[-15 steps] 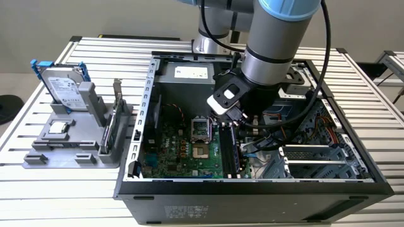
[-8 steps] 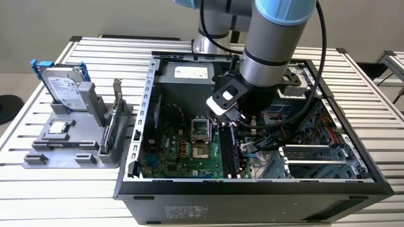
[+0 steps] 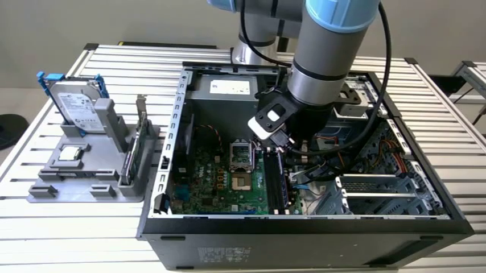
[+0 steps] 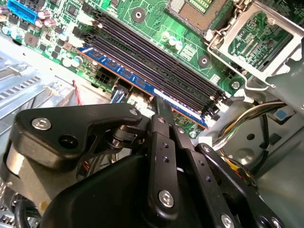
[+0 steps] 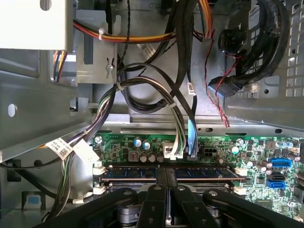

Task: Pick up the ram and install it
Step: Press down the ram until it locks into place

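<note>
the ram [image 4: 142,84], a long narrow circuit-board stick with a blue-labelled edge and dark chips, stands on edge in the outermost of the black memory slots [image 4: 156,59] on the green motherboard [image 4: 142,28]; in the first wrist view the same stick [image 5: 199,173] lies across the slot between its white end latches [image 5: 98,167]. how deep it sits i cannot tell.

the black metal gripper [image 4: 161,107] is right on it: in both wrist views the two fingers [image 5: 156,183] are drawn together with only a thin gap, tips meeting the stick's upper edge near its middle, pinching it.

in the exterior view the gripper [image 3: 292,156] reaches down into the open black and grey computer case [image 3: 425,224], under the grey and light-blue robot arm [image 3: 326,57], beside the dark slots to the exterior view's right of the empty silver processor socket [image 3: 241,154].

bundled black, white and orange cables [image 5: 142,90] run along the case wall near the slots.

well apart, outside the case on the exterior view's left, a grey parts holder [image 3: 53,190] on the slatted metal table [image 3: 448,136] carries a silver hard drive in a blue bracket [image 3: 74,105], upright, and a small square silver processor chip [image 3: 70,152], lying flat.
</note>
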{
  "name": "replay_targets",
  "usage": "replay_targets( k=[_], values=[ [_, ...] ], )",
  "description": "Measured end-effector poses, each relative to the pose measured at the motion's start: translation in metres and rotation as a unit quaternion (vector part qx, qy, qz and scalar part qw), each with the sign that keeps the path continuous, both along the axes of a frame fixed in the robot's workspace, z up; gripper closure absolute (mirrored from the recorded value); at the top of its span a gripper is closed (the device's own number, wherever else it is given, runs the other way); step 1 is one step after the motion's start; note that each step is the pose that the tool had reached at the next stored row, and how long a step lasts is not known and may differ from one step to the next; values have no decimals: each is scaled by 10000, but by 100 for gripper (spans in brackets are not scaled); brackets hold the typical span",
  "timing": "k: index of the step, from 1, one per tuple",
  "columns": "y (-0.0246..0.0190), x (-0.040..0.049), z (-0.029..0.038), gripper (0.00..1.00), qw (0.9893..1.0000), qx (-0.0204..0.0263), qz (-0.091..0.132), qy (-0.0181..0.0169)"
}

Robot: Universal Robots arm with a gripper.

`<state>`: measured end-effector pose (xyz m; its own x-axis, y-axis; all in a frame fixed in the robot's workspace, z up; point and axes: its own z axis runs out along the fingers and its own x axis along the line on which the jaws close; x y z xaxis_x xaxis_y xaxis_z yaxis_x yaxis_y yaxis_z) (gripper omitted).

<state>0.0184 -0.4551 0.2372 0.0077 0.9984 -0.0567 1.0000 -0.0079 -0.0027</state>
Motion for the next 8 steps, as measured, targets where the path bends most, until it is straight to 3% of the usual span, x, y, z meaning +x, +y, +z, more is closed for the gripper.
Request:
replay_targets(
  k=[8],
  values=[
    [1, 0, -14, 100, 10000, 2, 0, -1]
  ],
)
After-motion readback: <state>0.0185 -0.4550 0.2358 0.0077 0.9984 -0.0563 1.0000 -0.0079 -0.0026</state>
